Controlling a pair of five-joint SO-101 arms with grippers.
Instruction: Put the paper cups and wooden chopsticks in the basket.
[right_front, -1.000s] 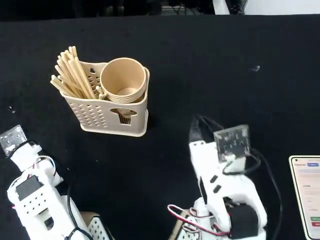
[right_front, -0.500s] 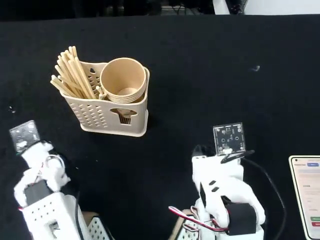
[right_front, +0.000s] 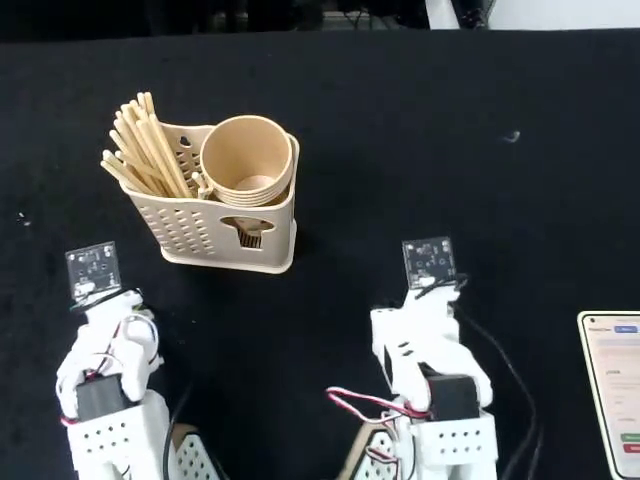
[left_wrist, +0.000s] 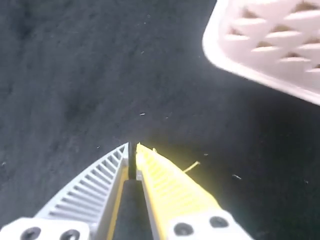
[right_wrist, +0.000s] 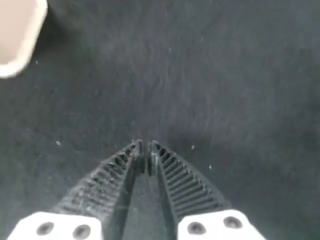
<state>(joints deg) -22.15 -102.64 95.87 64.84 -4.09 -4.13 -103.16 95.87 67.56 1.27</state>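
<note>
Beige perforated plastic: the basket (right_front: 225, 235) stands on the black table (right_front: 450, 150), and both of the task's things sit in it. The chopsticks (right_front: 140, 145) fill its left compartment as 1 bundle. Their long axis is near upright, leaning toward the far left, with the tips fanned above the rim. The paper cups (right_front: 247, 160) are nested in a stack in the right compartment, mouth up, just beside the bundle.

The left gripper (left_wrist: 132, 150) hangs low over the table with its 2 fingers pressed together on nothing. A corner of the basket lies ahead of it and off to one side, near but apart. The right gripper (right_wrist: 145, 147) is likewise closed and empty, low over the table, with the basket farther off. Of the 2 arms, the left is nearer the basket.

By my reading the load is complete, so no grasp seems called for. Nothing stands between the fingers and the basket. A phone (right_front: 612, 390) lies at the table's right edge, well apart from the basket.
</note>
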